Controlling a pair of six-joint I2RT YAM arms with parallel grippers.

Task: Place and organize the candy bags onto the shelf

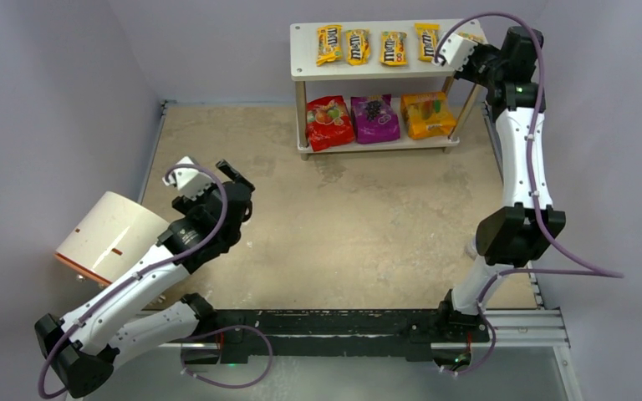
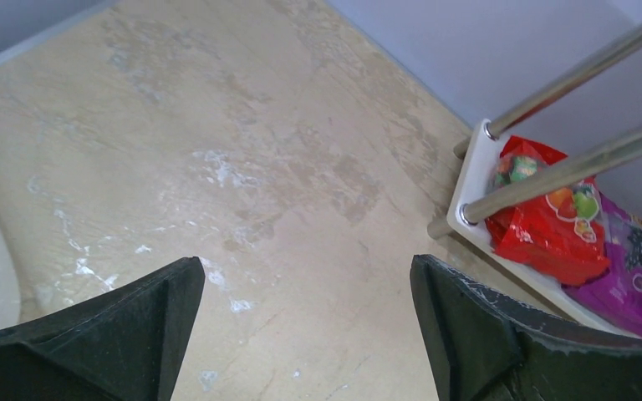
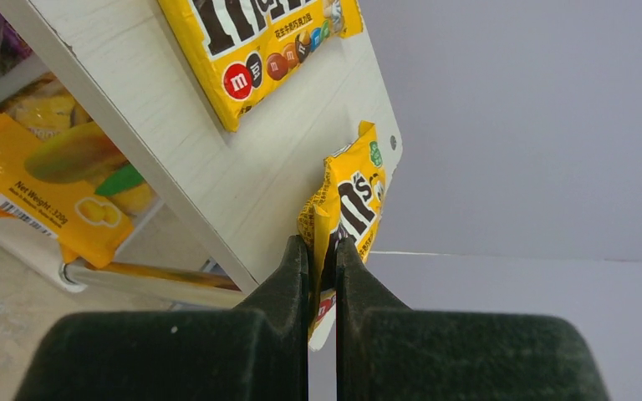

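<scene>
The white two-tier shelf (image 1: 301, 50) stands at the back of the table. Several yellow M&M's packets (image 1: 359, 45) lie in a row on its top tier. A red pouch (image 1: 328, 123), a purple pouch (image 1: 375, 118) and an orange pouch (image 1: 428, 115) lie on the lower tier. My right gripper (image 3: 323, 245) is shut on another yellow M&M's packet (image 3: 353, 194), held on edge over the top tier's right end (image 3: 301, 159). My left gripper (image 2: 308, 276) is open and empty above the bare table, left of the shelf (image 2: 471, 180).
A white cylinder with an orange rim (image 1: 107, 236) lies on its side at the left, beside my left arm. Purple-grey walls close in the back and both sides. The shelf's metal legs (image 2: 568, 171) slant near the left gripper's view.
</scene>
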